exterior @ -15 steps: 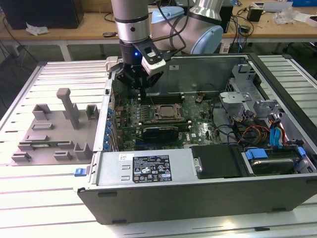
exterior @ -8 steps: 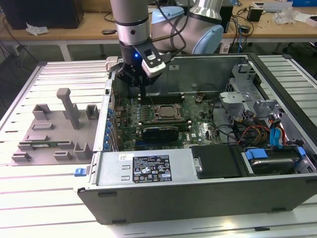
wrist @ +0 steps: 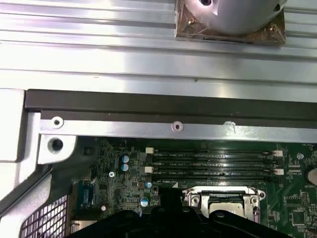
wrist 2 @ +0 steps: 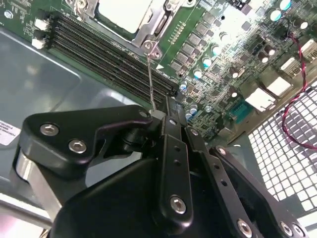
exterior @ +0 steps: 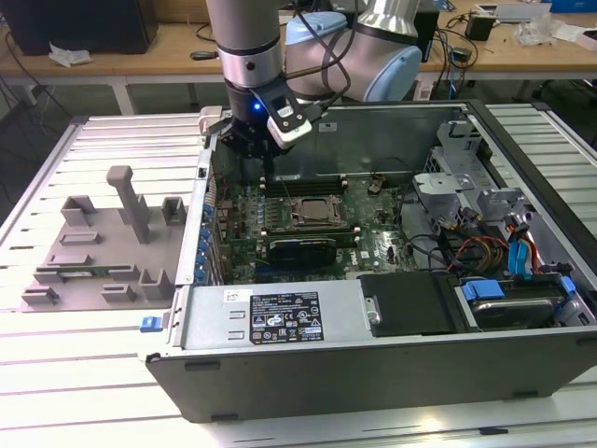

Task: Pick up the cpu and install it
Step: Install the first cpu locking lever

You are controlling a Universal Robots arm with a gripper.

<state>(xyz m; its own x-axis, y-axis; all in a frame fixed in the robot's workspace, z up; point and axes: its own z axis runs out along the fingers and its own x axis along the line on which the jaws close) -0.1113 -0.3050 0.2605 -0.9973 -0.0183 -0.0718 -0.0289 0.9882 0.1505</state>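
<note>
My gripper (exterior: 268, 168) hangs inside the open computer case (exterior: 280, 369), just off the exterior view's left corner of the dark socket frame (exterior: 312, 211). The cpu (wrist 2: 121, 12) lies flat inside that frame as a pale, shiny square, and it also shows in the first wrist view (wrist: 225, 204). In the second wrist view the gripper (wrist 2: 167, 106) has its black fingers closed together. The thin wire socket lever (wrist 2: 151, 74) runs from the frame's corner down to the fingertips and touches them at its end. Whether it is pinched is unclear.
Black memory slots (wrist 2: 104, 54) run beside the socket. A grey plastic fixture (exterior: 103, 243) stands on the table at the exterior view's left. The black power supply (exterior: 410, 303), cables and drive cage (exterior: 485, 215) fill the case's right side. The case wall (wrist: 168, 106) is close.
</note>
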